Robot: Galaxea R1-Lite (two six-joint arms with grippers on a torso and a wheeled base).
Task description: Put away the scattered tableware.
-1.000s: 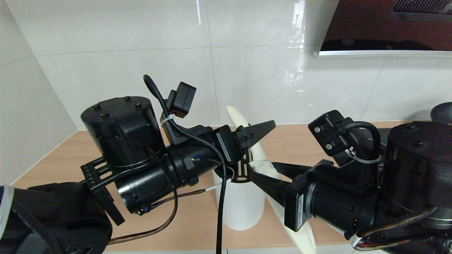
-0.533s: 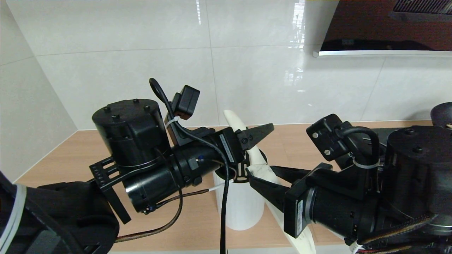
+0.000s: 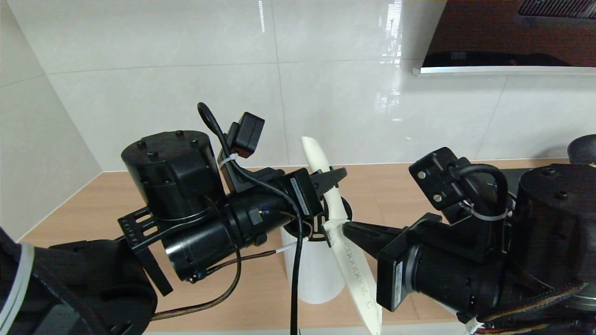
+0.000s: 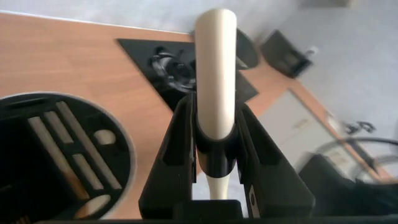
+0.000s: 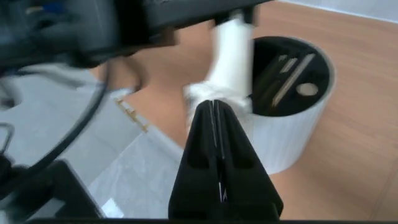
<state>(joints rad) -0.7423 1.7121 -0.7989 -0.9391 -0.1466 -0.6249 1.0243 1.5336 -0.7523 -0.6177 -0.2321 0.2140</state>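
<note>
Since a second ago the left gripper (image 3: 328, 179) has closed: its fingers stood apart beside the handle, and now they clamp the cream utensil (image 3: 313, 153) just below its rounded top. The right gripper (image 3: 343, 228) has shut too. Its jaws straddled the utensil's neck before; now they are pressed together with their tips against that neck, and we cannot tell whether they pinch it. The utensil has turned, so we see its lower blade flat-on, and its top stands a little higher. The left arm has shifted slightly toward the middle.

In the left wrist view the left gripper (image 4: 215, 121) grips the pale handle (image 4: 215, 56) on both sides. In the right wrist view the right gripper (image 5: 214, 109) shows only a hairline between its jaws, which meet the utensil (image 5: 231, 53) at a white lump.

The utensil hangs tilted in the air, slanting past the right side of the white holder (image 3: 314, 279), its lower end outside it. The holder stands upright on the wooden counter (image 3: 405, 186). Its black slotted insert (image 4: 37, 180) shows several pale slots and round holes; we see nothing standing in it. A black cooktop (image 4: 146, 53) lies on the counter beyond it.
</note>
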